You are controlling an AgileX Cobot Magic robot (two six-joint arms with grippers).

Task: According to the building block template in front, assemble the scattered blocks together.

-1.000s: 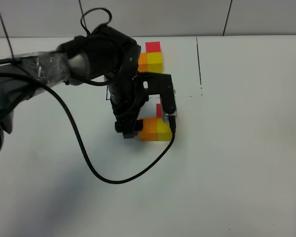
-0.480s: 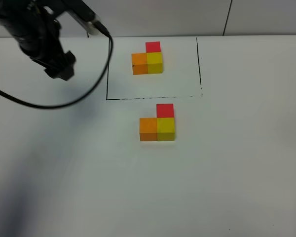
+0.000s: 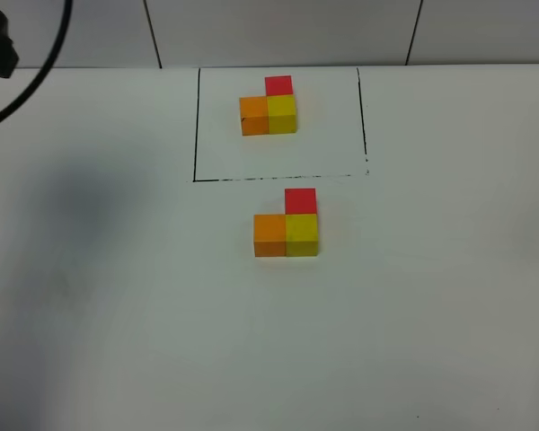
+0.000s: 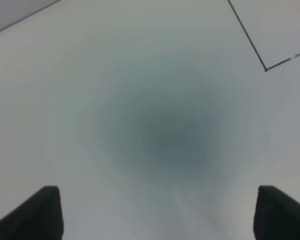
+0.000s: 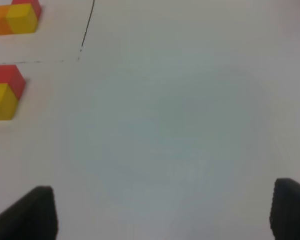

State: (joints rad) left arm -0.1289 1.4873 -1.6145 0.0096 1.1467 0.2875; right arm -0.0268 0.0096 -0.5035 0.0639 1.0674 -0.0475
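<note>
Though no writing shows anywhere, the scattered blocks [image 3: 287, 224] sit joined in an L, red behind yellow, orange at left, just near of the framed building block template [image 3: 269, 106]. Both the left gripper [image 4: 157, 212] and right gripper [image 5: 162, 212] hang released, grasping nothing.

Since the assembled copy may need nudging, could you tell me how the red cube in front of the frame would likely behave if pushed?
The red cube has flat faces, so it would probably slide rather than roll. It looks rigid and light. It touches the yellow cube, so a push towards that one would likely shift both.
</note>
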